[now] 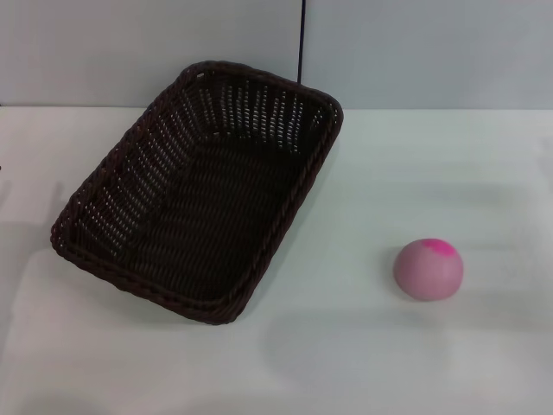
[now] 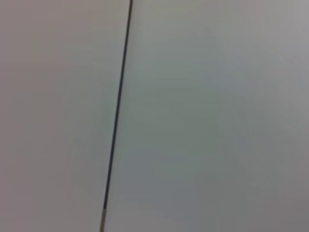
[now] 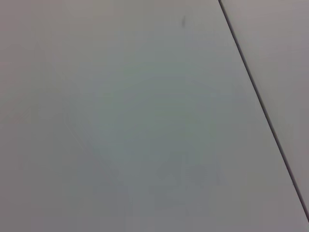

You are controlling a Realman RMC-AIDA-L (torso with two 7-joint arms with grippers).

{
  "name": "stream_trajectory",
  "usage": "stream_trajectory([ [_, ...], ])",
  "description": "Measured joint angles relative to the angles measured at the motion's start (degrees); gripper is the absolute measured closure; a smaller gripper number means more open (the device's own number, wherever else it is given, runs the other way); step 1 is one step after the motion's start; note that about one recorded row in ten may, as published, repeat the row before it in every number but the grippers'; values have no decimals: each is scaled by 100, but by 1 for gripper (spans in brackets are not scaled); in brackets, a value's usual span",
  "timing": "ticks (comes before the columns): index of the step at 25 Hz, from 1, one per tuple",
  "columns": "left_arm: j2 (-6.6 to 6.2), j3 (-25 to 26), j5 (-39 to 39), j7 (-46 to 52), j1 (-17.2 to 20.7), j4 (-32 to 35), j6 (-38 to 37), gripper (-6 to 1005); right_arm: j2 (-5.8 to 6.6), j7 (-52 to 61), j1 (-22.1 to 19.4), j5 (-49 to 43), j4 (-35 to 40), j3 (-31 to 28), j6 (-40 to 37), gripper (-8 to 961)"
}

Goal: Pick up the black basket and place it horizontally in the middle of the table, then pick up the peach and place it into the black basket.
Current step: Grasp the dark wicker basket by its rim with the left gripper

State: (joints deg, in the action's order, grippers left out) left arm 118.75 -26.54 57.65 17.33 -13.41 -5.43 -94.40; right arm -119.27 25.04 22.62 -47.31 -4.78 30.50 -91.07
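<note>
The black basket [image 1: 199,194] is seen lying slantwise at the left of the table [image 1: 363,363], the peach [image 1: 429,269] well apart at the right, neither gripper shown, so a one-sided rim grip could let the basket tilt.

Looks like a lab or test bench setup, not anyone's home. Plain white tabletop [image 1: 363,363] pushed up against a bare grey panel wall [image 1: 130,43], with one dark seam [image 1: 301,39] running down between the panels. Only props on it are a basket [image 1: 199,194] and a peach [image 1: 429,269], well apart. Both wrist views show just that same blank grey panelling and its seam.
</note>
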Motion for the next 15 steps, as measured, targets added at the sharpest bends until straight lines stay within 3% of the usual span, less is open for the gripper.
stream_trajectory([
  [6,-75,-131,111,1275,39,680,446,223,-12,49,-45,10,-45,0,-19,208],
  [7,-78,-336,216,1906,109,1177,688,224,-13,62,-64,10,-54,0,-40,208],
  [11,-86,-712,452,2565,170,1883,899,229,-15,62,-99,11,-58,0,-75,208],
  [13,-102,-939,773,3191,184,2485,1030,231,-16,67,-127,13,-57,0,-124,208],
  [14,-124,-1091,1342,4198,195,3316,1231,231,-17,76,-141,14,-58,0,-205,208],
  [15,-124,-1091,1342,4198,195,3316,1231,231,-17,76,-141,14,-58,0,-205,208],
])
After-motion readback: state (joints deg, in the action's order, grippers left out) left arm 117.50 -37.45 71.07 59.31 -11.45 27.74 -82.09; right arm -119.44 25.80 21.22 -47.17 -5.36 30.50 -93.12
